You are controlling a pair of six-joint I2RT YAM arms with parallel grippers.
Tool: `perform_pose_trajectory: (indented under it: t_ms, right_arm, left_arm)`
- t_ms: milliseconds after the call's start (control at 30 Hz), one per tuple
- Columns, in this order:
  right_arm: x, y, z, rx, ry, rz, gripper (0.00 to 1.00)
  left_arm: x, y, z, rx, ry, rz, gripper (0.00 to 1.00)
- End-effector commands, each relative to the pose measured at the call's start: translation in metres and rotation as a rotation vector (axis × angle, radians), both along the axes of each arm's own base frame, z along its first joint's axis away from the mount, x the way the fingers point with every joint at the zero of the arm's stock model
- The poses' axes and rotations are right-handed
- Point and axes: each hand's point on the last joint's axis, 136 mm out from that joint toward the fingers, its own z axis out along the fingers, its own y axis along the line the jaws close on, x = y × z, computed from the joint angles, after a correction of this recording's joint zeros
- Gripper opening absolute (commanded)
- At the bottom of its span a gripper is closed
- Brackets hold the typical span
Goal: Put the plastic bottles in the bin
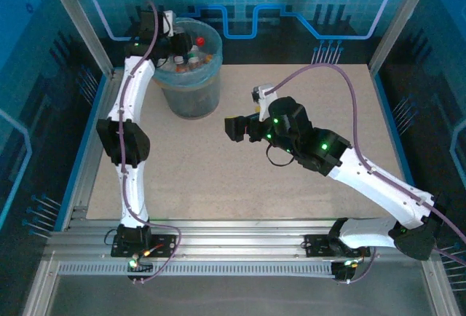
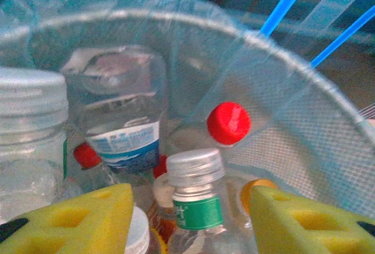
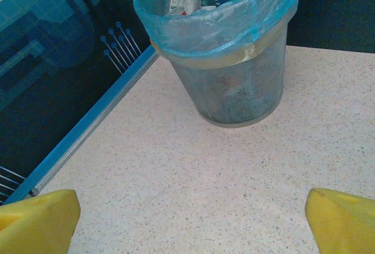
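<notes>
Now left gripper (image 2: pixel 192 207), jaws apart, above bottles (image 2: pixel 117 107) in bin (image 2: pixel 293 119); right gripper (image 3: pixel 192 213) agape over table (image 3: pixel 193 166)

Glossy clear plastic bottles (image 2: pixel 126 110); fine matt mesh bin (image 3: pixel 243 90), perhaps metal.

We read no text: blue-and-white label (image 2: pixel 128 148) on the clear bottle (image 2: pixel 117 96) and green label (image 2: pixel 198 213) on the silver-capped bottle (image 2: pixel 194 172) are too blurred.

A cool blue cast tints all three views. From overhead the table (image 1: pixel 218 178) is evenly bright at centre with faint, soft shadows, and the frame's edges fall dark. The left wrist view is hazy, the bottle (image 2: pixel 29 143) at its left edge blurred. The right wrist view is sharper, dim at upper left.
</notes>
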Motion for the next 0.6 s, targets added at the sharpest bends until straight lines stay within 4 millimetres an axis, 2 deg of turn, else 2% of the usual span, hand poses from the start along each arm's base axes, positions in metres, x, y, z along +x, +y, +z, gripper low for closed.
perform_pose_trajectory:
  t_ms: [0, 133, 200, 267, 367, 433, 500, 567]
  right_arm:
    - [0.002, -0.001, 0.006, 0.015, 0.003, -0.012, 1.00]
    - [0.006, -0.005, 0.008, -0.011, -0.002, -0.039, 1.00]
    - [0.011, -0.013, 0.009, -0.057, -0.020, -0.080, 1.00]
    - [0.019, -0.023, 0.012, -0.115, -0.046, -0.119, 1.00]
    - [0.034, -0.043, 0.012, -0.219, -0.072, -0.176, 1.00]
    - [0.046, -0.064, 0.011, -0.284, -0.094, -0.241, 1.00]
    - [0.059, -0.087, 0.004, -0.354, -0.143, -0.313, 1.00]
    - [0.072, -0.112, -0.010, -0.418, -0.194, -0.377, 1.00]
  left_arm:
    - [-0.029, 0.002, 0.096, -0.031, -0.194, -0.009, 0.59]
    - [-0.057, 0.004, 0.129, -0.031, -0.248, -0.002, 0.62]
    - [-0.080, 0.008, 0.132, -0.015, -0.256, 0.007, 0.65]
    - [-0.104, 0.015, 0.125, 0.002, -0.278, 0.040, 0.67]
    - [-0.146, 0.031, 0.098, 0.050, -0.344, 0.111, 0.69]
    - [-0.173, 0.048, 0.072, 0.096, -0.360, 0.196, 0.70]
    - [-0.198, 0.065, 0.029, 0.168, -0.323, 0.269, 0.70]
    - [-0.217, 0.080, -0.014, 0.223, -0.266, 0.329, 0.76]
